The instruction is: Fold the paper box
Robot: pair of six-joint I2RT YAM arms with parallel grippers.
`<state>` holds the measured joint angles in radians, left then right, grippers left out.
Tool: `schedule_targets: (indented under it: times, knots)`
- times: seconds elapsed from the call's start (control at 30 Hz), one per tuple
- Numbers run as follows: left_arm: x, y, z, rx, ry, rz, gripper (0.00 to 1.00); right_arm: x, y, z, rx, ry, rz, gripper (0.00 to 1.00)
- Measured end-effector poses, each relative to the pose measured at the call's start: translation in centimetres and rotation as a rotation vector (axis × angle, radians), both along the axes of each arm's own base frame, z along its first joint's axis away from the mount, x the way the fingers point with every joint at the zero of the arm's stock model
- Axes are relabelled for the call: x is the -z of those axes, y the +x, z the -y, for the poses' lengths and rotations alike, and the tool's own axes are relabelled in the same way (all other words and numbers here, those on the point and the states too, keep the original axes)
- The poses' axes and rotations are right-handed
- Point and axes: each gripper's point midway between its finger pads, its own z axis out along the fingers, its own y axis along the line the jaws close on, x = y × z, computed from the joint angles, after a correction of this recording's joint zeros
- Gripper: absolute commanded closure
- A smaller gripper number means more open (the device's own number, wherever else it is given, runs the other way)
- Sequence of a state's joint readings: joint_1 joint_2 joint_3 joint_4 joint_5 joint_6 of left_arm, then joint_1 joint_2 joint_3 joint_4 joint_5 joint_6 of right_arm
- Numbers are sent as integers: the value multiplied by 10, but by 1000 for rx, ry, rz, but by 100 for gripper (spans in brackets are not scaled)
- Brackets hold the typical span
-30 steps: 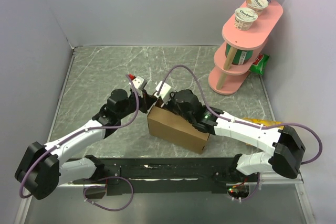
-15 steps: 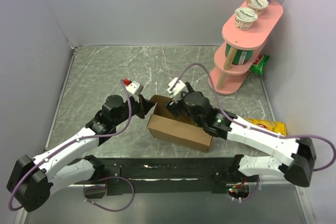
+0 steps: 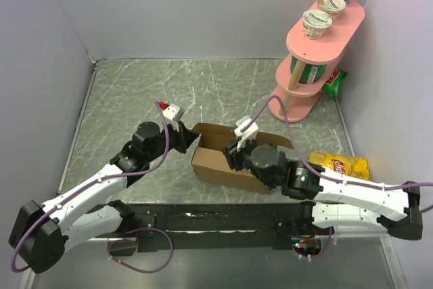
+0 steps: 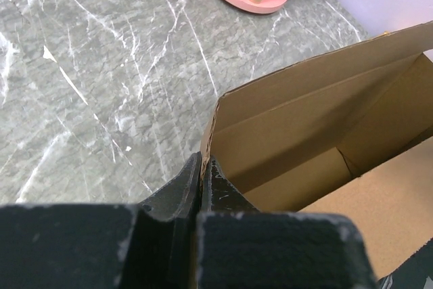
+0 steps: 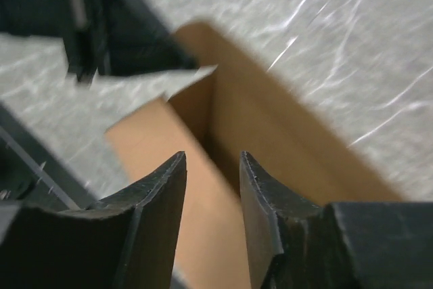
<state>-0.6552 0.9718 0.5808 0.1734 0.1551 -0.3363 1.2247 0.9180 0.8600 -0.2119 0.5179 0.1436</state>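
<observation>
A grey marble-patterned table (image 3: 135, 93) fills the scene, with plain pale walls around it.

Two black-and-white robot arms reach in from the near edge. The left arm (image 3: 95, 187) angles up toward the centre, and the right arm (image 3: 352, 191) stretches in low from the right.

The paper box (image 3: 220, 165), plain brown cardboard, stands open-topped on the table just in front of centre, set at a slant between the two arms.

The left gripper (image 4: 201, 170) is at the box's left end. Its fingers are pinched tight together on the top edge of the corner there.

The right gripper (image 5: 212, 167) hovers over the box's near wall. Its fingers stand a narrow gap apart, with nothing clamped between them. The wrist view is blurred.

A pink three-tier shelf (image 3: 308, 65) stands at the far right corner. Three yogurt cups (image 3: 316, 24) sit in a row on its top tier.

A yellow snack bag (image 3: 342, 164) lies flat on the table to the right of the box. A green packet (image 3: 333, 82) rests just beside the shelf's base.
</observation>
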Motion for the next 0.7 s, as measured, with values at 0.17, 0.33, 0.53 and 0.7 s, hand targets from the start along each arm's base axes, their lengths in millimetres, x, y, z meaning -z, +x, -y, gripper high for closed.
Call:
schedule_targets:
  times: [0.17, 0.33, 0.53, 0.7]
  knots:
    - [0, 1, -1, -8, 7, -7, 99, 37, -20, -12, 0, -22, -96, 60]
    - [-1, 0, -2, -7, 11, -1, 99, 63, -16, -7, 87, -16, -153, 61]
    - [-4, -11, -2, 45, 21, 37, 99, 72, -6, 2, 193, 38, -175, 61]
    - [-6, -20, 1, 78, 26, 57, 99, 73, 3, 5, 239, 92, -187, 61]
